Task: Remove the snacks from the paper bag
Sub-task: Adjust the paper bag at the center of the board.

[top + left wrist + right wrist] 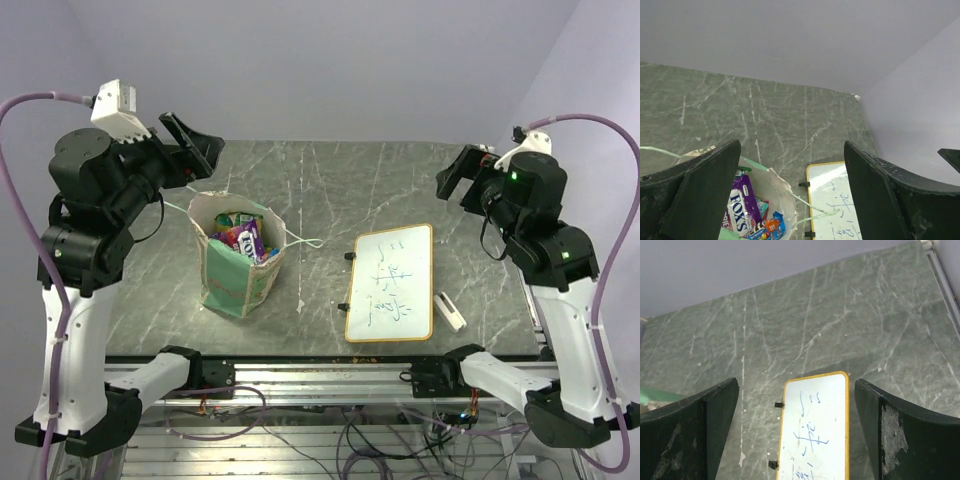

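The paper bag (pixel 236 283) stands upright on the table left of centre, cream with green side panels, its mouth open. Several snack packets (pixel 243 238) fill it: a purple packet (pixel 742 202), plus green, pink and small blue ones. My left gripper (pixel 196 148) hangs open high above and behind the bag; in its wrist view (pixel 792 200) the bag's rim (pixel 771 175) lies between the fingers. My right gripper (pixel 457 176) is open and empty, high over the back right of the table (pixel 796 440).
A yellow-framed whiteboard (pixel 391 282) with blue writing lies right of the bag; it also shows in the right wrist view (pixel 815 430). A small white eraser block (pixel 451 311) lies beside its right edge. The bag's string handle (pixel 303 243) trails towards the whiteboard.
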